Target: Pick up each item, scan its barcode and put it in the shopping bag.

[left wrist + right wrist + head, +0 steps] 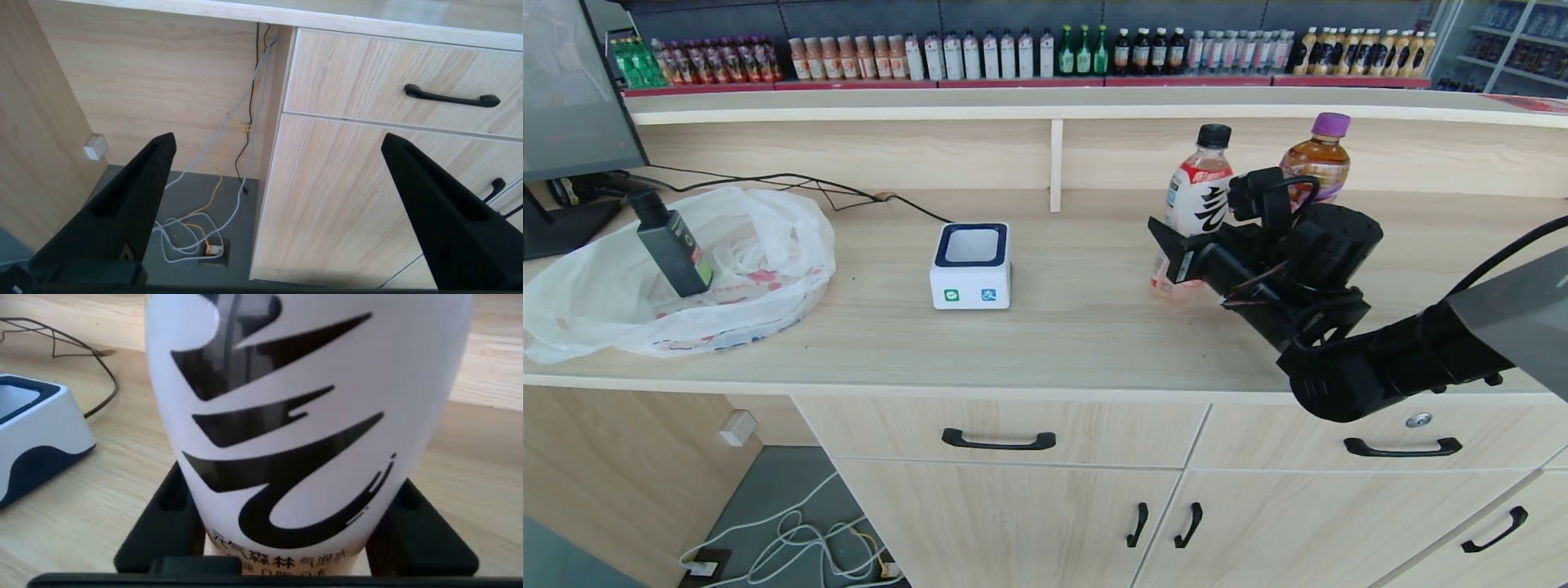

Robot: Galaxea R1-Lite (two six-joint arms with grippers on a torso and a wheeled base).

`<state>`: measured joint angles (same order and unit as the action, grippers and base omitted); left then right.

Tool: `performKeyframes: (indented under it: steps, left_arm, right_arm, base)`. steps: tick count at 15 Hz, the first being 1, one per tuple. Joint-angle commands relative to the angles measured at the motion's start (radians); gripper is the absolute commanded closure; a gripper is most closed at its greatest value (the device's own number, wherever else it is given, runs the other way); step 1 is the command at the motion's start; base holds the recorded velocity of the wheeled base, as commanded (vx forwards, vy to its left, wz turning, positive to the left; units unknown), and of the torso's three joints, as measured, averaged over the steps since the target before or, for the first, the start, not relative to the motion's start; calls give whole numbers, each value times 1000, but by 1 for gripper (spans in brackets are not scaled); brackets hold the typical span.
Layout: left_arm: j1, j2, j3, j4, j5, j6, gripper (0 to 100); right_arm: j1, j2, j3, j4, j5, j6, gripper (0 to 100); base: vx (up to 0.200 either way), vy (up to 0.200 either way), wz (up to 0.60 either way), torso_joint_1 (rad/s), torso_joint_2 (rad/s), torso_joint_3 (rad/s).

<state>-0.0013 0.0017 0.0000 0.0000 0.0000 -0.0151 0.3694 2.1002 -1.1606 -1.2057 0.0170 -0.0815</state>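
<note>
Straddling white-label bottle (1199, 192) with right pincer (1176, 257); clamped or loose, cannot tell. Risks a slip on lifting, or clipping purple-capped bottle (1319, 159) beside it.

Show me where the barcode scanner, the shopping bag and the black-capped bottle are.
barcode scanner (970, 276): head view, on its white front face.
shopping bag (784, 253): head view, on the crumpled plastic of its right side.
black-capped bottle (1199, 196): head view, on its white label.

Wood counter (1086, 343) w/ plastic bag (768, 245), scanner (970, 282), black-cap bottle (1201, 192), purple-cap bottle (1319, 159)
</note>
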Motion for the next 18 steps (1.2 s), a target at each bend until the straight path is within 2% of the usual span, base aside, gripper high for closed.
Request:
performKeyframes:
  steps: [1, 4, 18]
  left_arm:
    - [0, 0, 0, 0, 0, 0, 0]
    - [0, 0, 0, 0, 0, 0, 0]
    - [0, 0, 0, 0, 0, 1, 0]
  right_arm:
    - [2, -14, 15, -1, 1, -3, 100]
    - [6, -46, 73, -1, 4, -3, 100]
    - [33, -170, 136, -6, 8, 3, 100]
  base:
    - [0, 0, 0, 0, 0, 0]
    - [0, 0, 0, 0, 0, 0]
    - [0, 0, 0, 0, 0, 0]
